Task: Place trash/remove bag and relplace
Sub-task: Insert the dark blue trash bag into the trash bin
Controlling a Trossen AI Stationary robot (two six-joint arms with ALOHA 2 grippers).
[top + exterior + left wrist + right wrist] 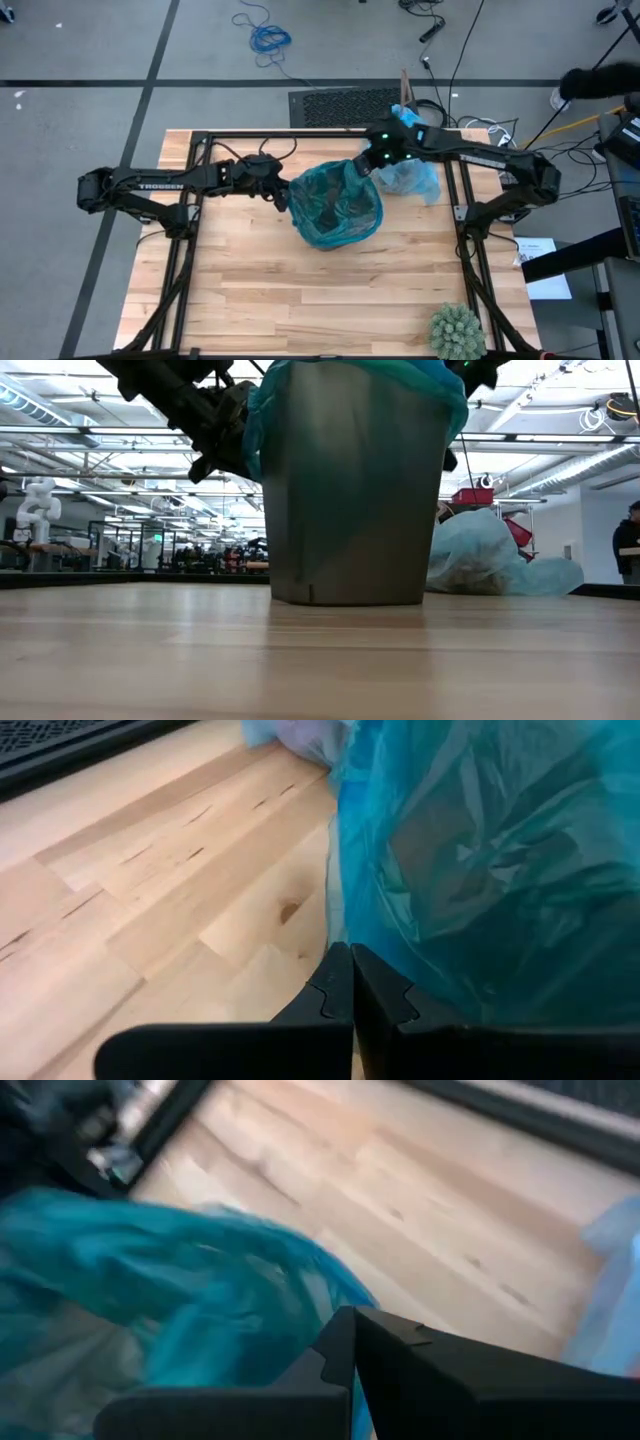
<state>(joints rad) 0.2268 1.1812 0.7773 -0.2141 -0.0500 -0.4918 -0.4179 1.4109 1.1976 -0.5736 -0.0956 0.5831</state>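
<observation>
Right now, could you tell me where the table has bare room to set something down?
The near wood between the bin and the green ball is bare, and so is the near left corner. It is crowded at the bin, where the left gripper and right gripper meet, with the blue bag behind.

Two dark, slender robot arms with black two-finger grippers

The left arm (170,185) is matte black, built of narrow boxy links with rounded joint housings, and carries pale lettering along its long link; thin black cables loop off it near the wrist. The right arm (480,160) has the same black links, with small green lights glowing near its wrist. The left gripper (352,1005) shows flat black fingers whose inner edges meet in a plain, straight seam; the right gripper (355,1370) looks alike.
</observation>
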